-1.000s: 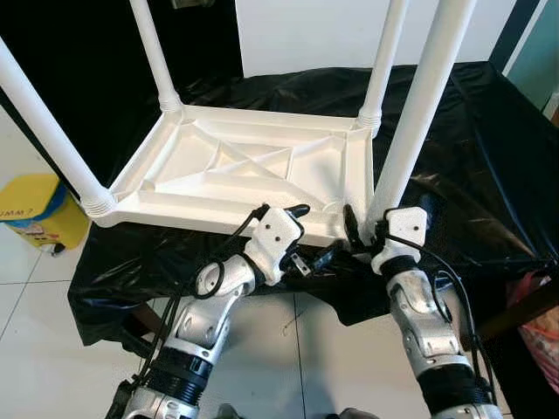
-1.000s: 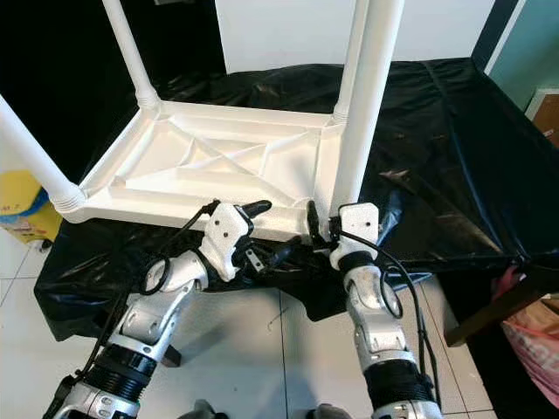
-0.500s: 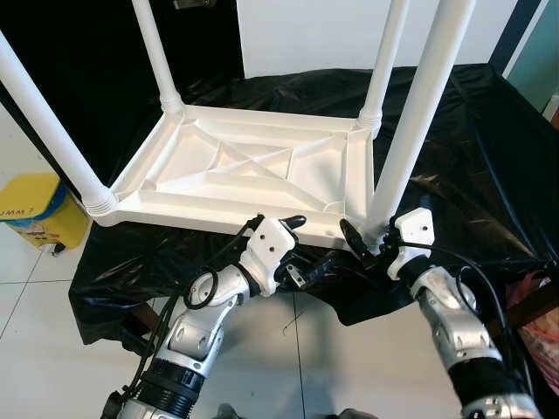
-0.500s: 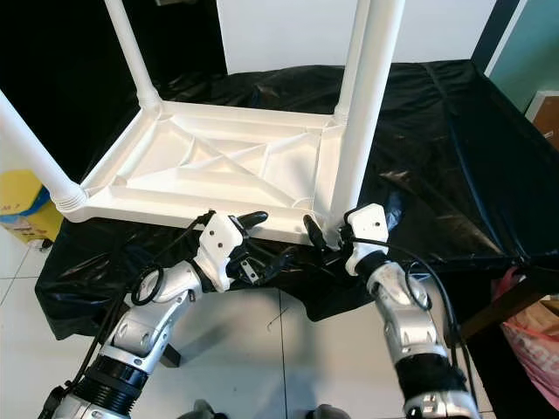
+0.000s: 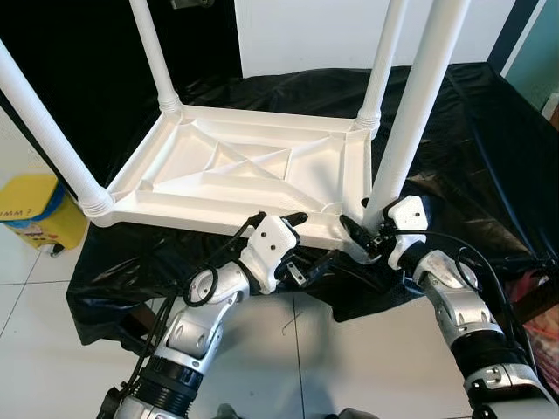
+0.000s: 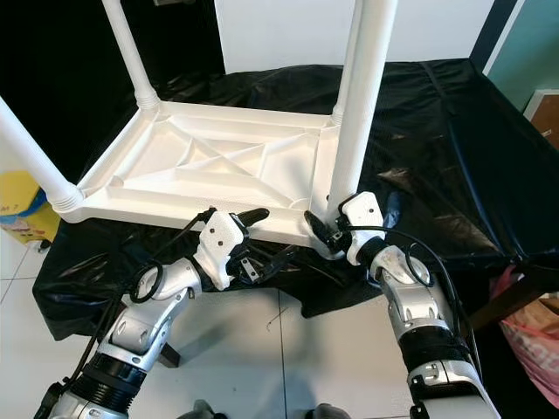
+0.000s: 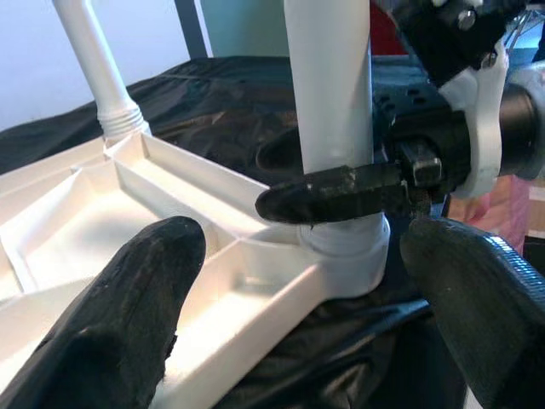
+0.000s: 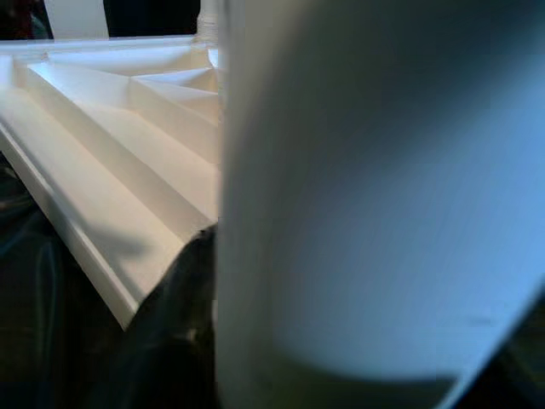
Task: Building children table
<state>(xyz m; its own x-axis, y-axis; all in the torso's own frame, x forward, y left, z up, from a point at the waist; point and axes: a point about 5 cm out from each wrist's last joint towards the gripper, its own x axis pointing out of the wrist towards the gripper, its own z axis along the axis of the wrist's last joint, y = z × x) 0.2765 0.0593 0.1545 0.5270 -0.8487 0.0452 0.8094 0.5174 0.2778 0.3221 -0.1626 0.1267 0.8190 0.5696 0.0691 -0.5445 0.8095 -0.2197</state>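
Left eye view: one white plastic children's table (image 5: 244,175) is lying upside down on a desk (image 5: 472,131) draped in a black sheet (image 5: 454,183). Four white legs are standing up from its corners: far-left leg (image 5: 153,52), far-right leg (image 5: 384,61), near-left leg (image 5: 44,131) and near-right leg (image 5: 415,113). The left tool (image 5: 301,240) is hovering just beside the table's near edge, its two black fingers spread apart and holding nothing. The right tool (image 5: 367,240) is sitting at the foot of the near-right leg, its fingers placed around the base. One yellow bin (image 5: 35,214) is standing on the tiled floor (image 5: 26,297) at the left.

Right eye view: the same scene is appearing, with both silver arms reaching up from the near side toward the table's near-right corner.

Left wrist view: the left tool's two fingertips (image 7: 128,307) are standing wide apart, with the table's corner between and beyond them. One black finger (image 7: 341,192) of the right tool is lying across the near-right leg, just above its collar (image 7: 345,256).

Right wrist view: the near-right leg (image 8: 375,196) is looming very close, blurred, beside the ribbed underside (image 8: 111,145) of the table; one dark finger (image 8: 183,324) is pressing against the leg.
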